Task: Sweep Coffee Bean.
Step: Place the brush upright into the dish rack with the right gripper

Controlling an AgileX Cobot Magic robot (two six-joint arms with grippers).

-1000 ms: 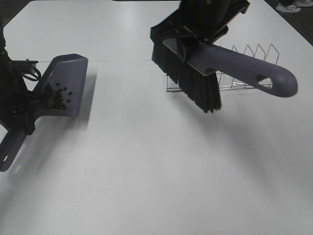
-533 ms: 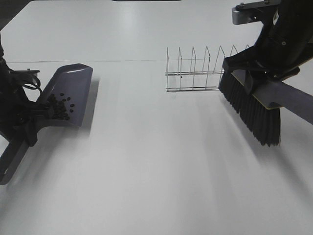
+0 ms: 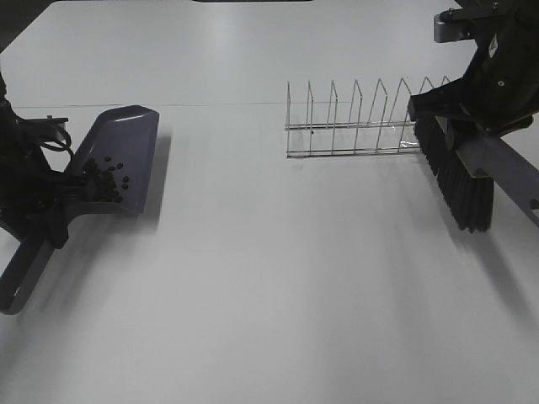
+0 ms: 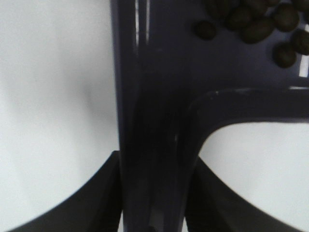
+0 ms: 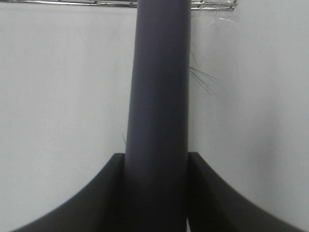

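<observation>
Purple plastic dustpan [image 3: 126, 139] holding small dark oval coffee beans [image 3: 103, 178] stood at the left of the white table [image 3: 269, 295]; a purple-handled brush [image 3: 459, 181] w/ black bristles hung at the right.

L gripper [image 4: 152, 193] was clamped on the dustpan handle, jaws pressed against both sides. The beans lay clustered inside the pan, at its rear nr the handle. R gripper [image 5: 157, 193] was clamped on the brush handle in the same manner, bristles pointing down. Brush head sat just beside the right end of the thin wire rack [image 3: 354, 126], well apart from the dustpan. Bristle-to-table contact: cannot tell.
</observation>
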